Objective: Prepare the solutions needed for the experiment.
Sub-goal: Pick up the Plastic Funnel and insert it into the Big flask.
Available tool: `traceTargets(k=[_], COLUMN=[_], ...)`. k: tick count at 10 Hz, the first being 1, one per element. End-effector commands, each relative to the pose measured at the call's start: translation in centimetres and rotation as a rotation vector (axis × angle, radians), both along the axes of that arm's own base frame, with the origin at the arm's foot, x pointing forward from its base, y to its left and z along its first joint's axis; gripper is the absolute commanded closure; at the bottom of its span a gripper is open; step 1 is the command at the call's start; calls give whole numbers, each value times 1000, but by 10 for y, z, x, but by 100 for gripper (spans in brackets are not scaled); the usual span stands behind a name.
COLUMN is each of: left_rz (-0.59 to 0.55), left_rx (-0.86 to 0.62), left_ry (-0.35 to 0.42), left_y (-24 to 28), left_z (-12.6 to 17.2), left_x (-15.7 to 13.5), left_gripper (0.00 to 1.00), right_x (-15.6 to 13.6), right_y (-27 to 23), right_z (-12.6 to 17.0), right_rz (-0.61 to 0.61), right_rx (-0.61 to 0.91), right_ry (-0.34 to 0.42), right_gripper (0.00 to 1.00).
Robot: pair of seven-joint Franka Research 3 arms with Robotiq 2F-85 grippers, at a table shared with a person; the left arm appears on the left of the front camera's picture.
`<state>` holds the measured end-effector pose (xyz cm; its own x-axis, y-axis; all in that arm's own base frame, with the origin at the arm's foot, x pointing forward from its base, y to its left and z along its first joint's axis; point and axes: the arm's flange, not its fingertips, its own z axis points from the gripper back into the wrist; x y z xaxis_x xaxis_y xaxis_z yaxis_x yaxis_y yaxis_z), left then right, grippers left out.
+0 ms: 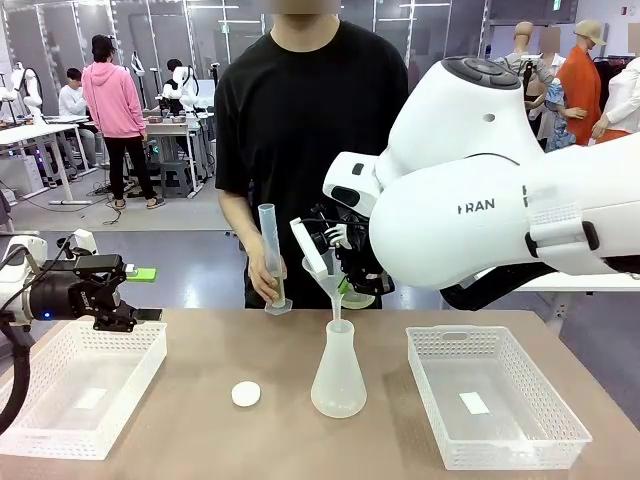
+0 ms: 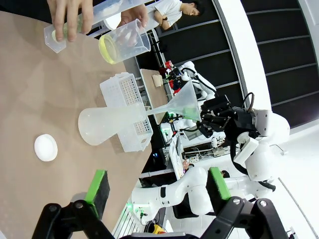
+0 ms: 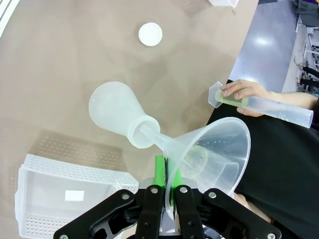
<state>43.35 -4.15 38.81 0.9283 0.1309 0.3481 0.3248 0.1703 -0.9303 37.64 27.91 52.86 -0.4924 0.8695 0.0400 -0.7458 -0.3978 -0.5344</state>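
Right fingers [image 3: 159, 173] are clamping the funnel [image 3: 214, 149] rim, left fingers [image 2: 97, 191] hanging wide open, empty — a tilting stem is risking solution [image 3: 233, 101] missing the flask [image 3: 117, 112].

A frosted translucent conical flask [image 1: 338, 378] holding a clear plastic funnel [image 1: 337, 316] blocks mid-table. A small white round lid lies on the tabletop at its nine o'clock; a white perforated plastic basket [image 1: 515, 450] closes three o'clock.

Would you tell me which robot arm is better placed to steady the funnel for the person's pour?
Right. The right gripper is shut on the rim of the funnel, whose spout sits in the neck of the flask. The left gripper hangs open by the left basket, well away.
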Motion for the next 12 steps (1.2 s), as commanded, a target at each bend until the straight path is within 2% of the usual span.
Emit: traceTargets(k=[1, 12], left_rz=[11, 11], left_rx=[-34, -34], left_ry=[-9, -9], left_y=[-2, -2], left_z=[3, 3], left_x=[1, 1], left_gripper=[0, 0], right_x=[7, 30], right_y=[-1, -11], right_z=[-8, -61], right_rz=[18, -11], right_rx=[16, 49], right_ry=[2, 72], right_gripper=[96, 96])
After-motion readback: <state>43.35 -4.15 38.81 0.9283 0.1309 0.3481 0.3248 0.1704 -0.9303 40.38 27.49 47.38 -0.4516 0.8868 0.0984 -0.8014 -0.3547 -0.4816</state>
